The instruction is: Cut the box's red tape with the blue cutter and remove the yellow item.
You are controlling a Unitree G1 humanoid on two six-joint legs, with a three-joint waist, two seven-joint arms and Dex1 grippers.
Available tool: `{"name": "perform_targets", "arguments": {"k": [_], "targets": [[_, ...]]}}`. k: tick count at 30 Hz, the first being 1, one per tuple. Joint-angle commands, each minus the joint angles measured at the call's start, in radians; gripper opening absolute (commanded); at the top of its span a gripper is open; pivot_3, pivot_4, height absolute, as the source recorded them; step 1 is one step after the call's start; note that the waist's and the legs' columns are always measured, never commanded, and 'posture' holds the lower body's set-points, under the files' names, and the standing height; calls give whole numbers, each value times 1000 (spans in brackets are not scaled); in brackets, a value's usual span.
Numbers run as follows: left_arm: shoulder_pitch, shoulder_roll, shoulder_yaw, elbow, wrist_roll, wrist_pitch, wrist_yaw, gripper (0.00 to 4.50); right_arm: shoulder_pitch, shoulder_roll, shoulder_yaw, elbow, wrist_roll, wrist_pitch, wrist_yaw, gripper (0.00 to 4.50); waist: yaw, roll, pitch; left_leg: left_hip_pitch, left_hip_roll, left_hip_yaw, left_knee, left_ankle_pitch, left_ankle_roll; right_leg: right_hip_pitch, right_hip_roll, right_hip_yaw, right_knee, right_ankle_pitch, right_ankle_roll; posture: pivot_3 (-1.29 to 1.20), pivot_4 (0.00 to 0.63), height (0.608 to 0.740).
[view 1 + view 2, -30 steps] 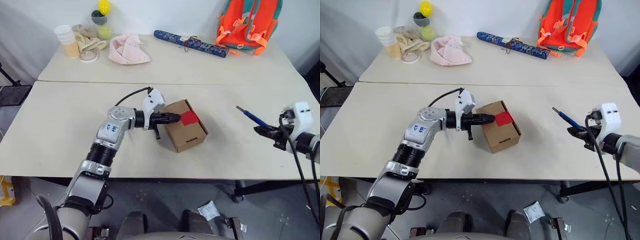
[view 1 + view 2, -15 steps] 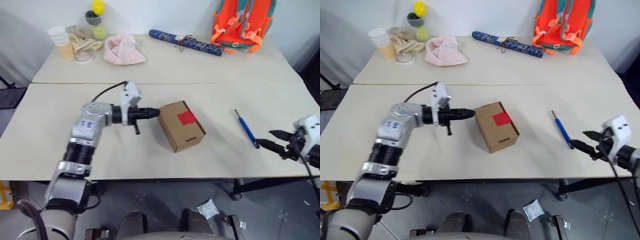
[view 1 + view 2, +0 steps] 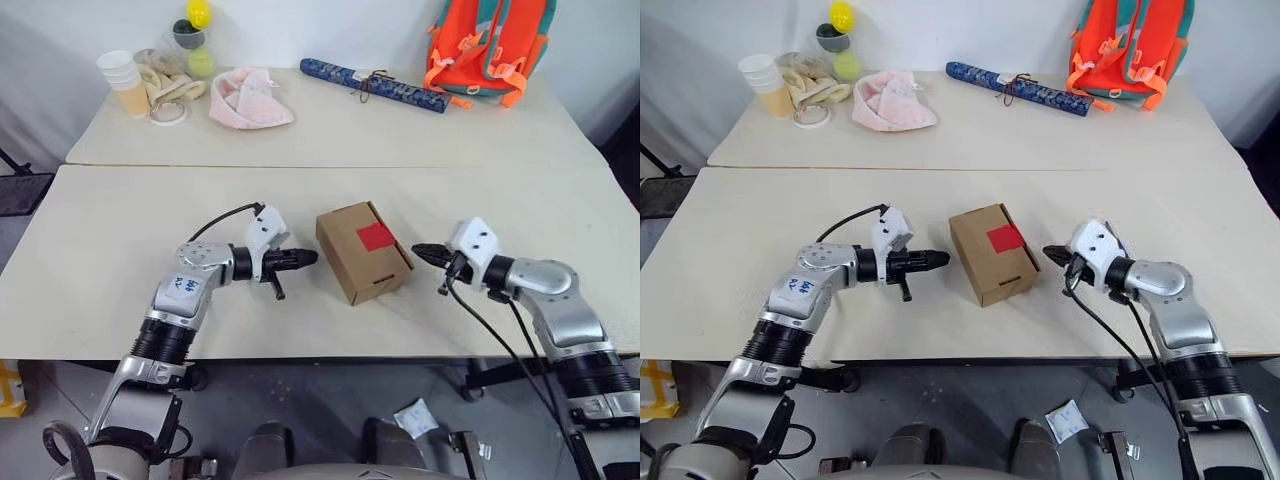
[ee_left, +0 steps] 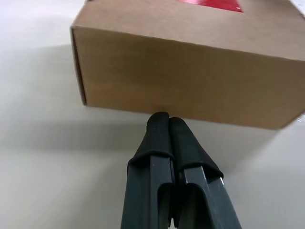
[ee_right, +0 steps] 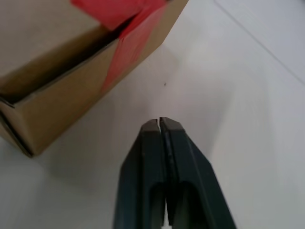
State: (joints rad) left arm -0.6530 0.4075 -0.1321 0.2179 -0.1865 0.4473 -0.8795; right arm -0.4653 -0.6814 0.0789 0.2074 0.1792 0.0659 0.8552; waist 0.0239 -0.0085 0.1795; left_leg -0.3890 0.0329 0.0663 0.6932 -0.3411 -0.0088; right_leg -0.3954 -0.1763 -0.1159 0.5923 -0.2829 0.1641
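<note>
The brown box point(image 3: 345, 240) lies in the middle of the near table with the red tape point(image 3: 376, 236) on its top. My left gripper point(image 3: 310, 257) is shut and empty, its tip close against the box's left wall point(image 4: 190, 71). On the other side, my right gripper point(image 3: 418, 250) is also shut and empty, a little off the box's right end. In the right wrist view the red tape point(image 5: 128, 47) runs over the box's edge, with a dark gap under the flap. The blue cutter and the yellow item are out of view.
On the far table lie a blue patterned roll point(image 3: 377, 84), an orange backpack point(image 3: 487, 45), a pink cloth point(image 3: 250, 97), paper cups point(image 3: 127, 82) and stacked balls point(image 3: 195, 38). A seam point(image 3: 150, 166) separates the two tables.
My right gripper let the blue cutter go onto the table, then swung in from the table's right edge to the box's right end and shut. My left gripper drew back off the red tape to the box's left side.
</note>
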Motion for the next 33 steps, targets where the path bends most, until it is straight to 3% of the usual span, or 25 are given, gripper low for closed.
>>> {"name": "perform_targets", "arguments": {"k": [1, 9, 14, 26, 31, 33], "targets": [[-28, -28, -14, -11, 5, 8, 21, 0, -10, 25, 14, -88, 27, 73, 36, 23, -1, 0, 0, 0, 0, 0, 0, 0, 0, 0, 0, 0, 0, 0, 0, 0, 150, 740], [-10, -2, -23, -55, -10, 56, -7, 0, 59, 36, 51, -342, 80, 308, 72, 23, -2, 0, 0, 1, 0, 0, 0, 0, 0, 0, 0, 0, 1, 0, 0, 0, 150, 740], [14, 51, -18, -113, -30, 110, -38, 0, 81, 54, 50, -436, 48, 423, -14, 23, -2, 0, 0, 1, 0, 0, 1, 0, 0, 0, 0, 0, 1, 0, 0, 0, 150, 740], [31, 63, -32, -161, -46, 139, -71, 0, 92, 53, 50, -460, 40, 443, -40, 23, -1, 0, 0, 1, 0, 0, 1, 0, 0, 0, 0, 0, 1, 0, 0, 0, 150, 740], [4, 145, -37, -167, -33, 120, -129, 0, 126, -19, -38, -516, 96, 525, -15, 23, 0, 0, 0, 1, 0, 0, 1, 0, 0, 0, 0, 0, 1, 0, 0, 0, 150, 740], [-15, 187, -32, -183, -65, 145, -185, 0, 128, -52, -86, -548, 146, 607, -6, 374, 0, 0, 0, 1, 0, 0, 1, 0, 0, 0, 0, 1, 1, 0, 0, 0, 150, 740]]}}
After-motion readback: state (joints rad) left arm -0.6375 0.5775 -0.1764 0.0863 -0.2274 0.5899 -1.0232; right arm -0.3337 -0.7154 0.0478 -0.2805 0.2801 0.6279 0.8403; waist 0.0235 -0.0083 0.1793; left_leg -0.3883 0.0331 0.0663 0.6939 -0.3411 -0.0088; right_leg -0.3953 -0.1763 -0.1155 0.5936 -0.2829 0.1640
